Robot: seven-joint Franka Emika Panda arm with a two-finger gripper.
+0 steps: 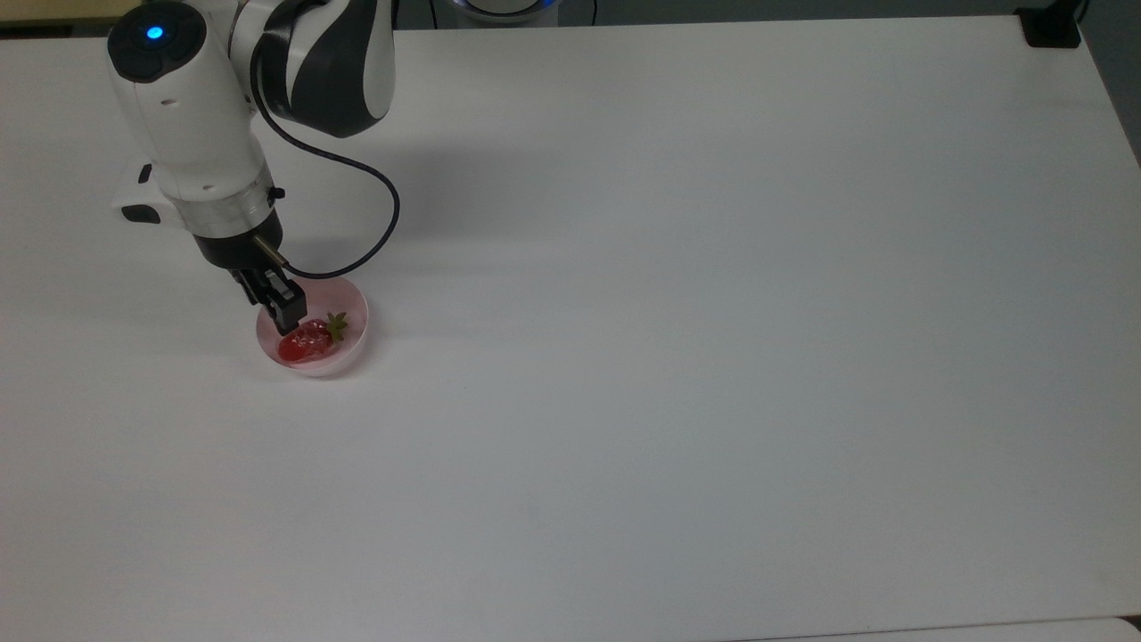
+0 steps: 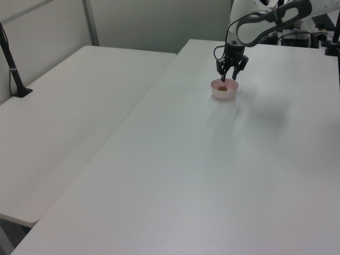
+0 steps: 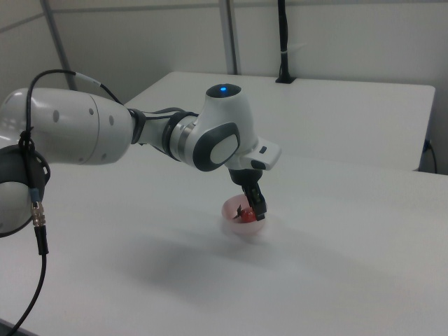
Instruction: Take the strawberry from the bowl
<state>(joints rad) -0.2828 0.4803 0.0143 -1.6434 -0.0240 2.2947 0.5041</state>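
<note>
- The left view shows the gripper (image 2: 227, 79) with fingers spread apart above the bowl (image 2: 223, 90), grasping nothing.
- In the top view the strawberry (image 1: 307, 340) lies inside the bowl (image 1: 357, 316), long axis horizontal, leafy cap toward the top view's right.
- In the right view a finger (image 3: 257, 205) partly hides the strawberry (image 3: 246, 216).

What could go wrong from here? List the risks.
The bowl is small and sits loose on the table, so the gripper inside its rim could shove or tip it. The glossy strawberry lies beside the fingertips, not clearly between them, so a closing pinch might squeeze it aside.
</note>
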